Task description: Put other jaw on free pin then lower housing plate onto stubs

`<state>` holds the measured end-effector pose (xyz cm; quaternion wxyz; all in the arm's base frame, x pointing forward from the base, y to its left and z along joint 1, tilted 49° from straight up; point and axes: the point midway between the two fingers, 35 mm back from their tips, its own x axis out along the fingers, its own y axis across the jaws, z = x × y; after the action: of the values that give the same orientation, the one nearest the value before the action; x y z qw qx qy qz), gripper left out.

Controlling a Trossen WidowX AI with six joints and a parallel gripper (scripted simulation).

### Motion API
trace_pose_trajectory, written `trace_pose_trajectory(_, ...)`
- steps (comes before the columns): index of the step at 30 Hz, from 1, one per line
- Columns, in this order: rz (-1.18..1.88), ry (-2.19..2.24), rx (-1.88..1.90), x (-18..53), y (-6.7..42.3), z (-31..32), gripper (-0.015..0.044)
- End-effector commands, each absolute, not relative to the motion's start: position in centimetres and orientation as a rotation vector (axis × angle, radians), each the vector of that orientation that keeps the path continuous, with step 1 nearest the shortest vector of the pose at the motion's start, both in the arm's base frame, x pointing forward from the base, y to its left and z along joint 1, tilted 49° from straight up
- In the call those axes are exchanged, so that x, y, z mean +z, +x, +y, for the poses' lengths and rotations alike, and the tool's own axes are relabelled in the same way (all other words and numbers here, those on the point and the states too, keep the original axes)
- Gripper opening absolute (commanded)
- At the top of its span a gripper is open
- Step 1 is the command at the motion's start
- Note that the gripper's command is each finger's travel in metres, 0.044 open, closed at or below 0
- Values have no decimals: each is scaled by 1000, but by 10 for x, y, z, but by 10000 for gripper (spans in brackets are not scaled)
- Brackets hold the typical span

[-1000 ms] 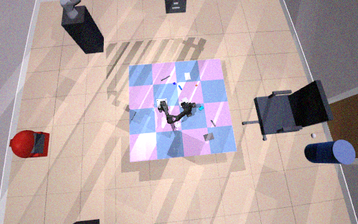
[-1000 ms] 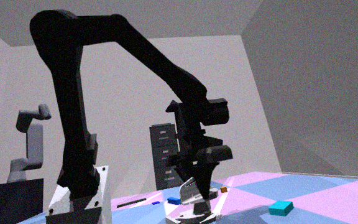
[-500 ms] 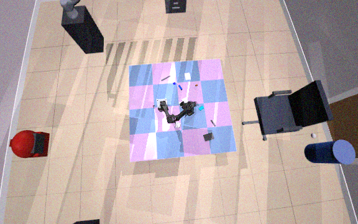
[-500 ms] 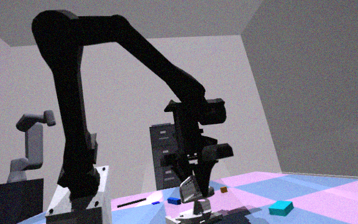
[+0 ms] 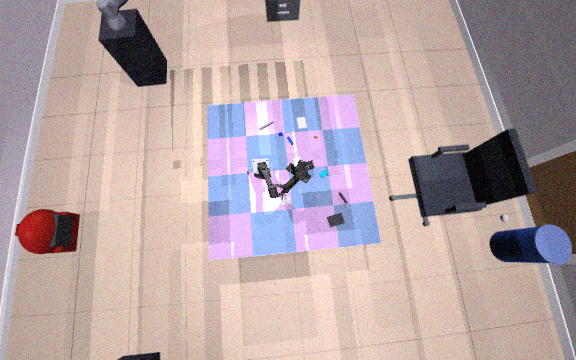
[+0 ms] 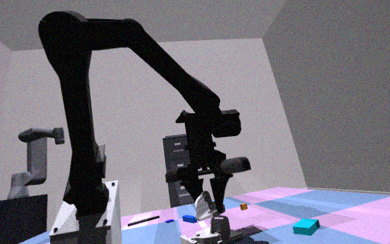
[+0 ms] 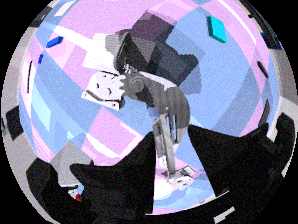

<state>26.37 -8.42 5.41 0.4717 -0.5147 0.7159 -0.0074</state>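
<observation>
My gripper (image 5: pixel 300 169) (image 6: pixel 210 205) (image 7: pixel 170 132) is shut on a grey jaw (image 7: pixel 177 107) (image 6: pixel 203 207). Its toothed round end sticks out ahead of the fingers. In the exterior view it is tilted and above the white base (image 6: pixel 199 232). The other jaw (image 7: pixel 131 55) (image 6: pixel 220 226) stands at the base, its ribbed pad upward in the wrist view. In the wrist view the held jaw's toothed end overlaps the base's edge; whether the teeth touch, and the free pin, I cannot tell. A white piece with holes (image 5: pixel 285 200) (image 7: pixel 181 179), perhaps the housing plate, lies on the mat.
The checkered mat (image 5: pixel 228 230) also bears a cyan block (image 5: pixel 323 173) (image 6: pixel 305 227) (image 7: pixel 216 28), blue blocks (image 5: pixel 290 140) (image 6: pixel 189 219), an orange block (image 5: pixel 316 137) (image 6: pixel 244 207), a white rectangle (image 5: pixel 301 122), a dark plate (image 5: pixel 335 220) and dark rods.
</observation>
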Motion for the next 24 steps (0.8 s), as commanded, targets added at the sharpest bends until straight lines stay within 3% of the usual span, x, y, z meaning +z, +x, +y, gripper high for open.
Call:
trace_pose_trajectory(1, 1767, -1323, 68, 50, 262, -80, 134)
trace_pose_trajectory(24, 1813, -1632, 495, 37, 251, -67, 134)
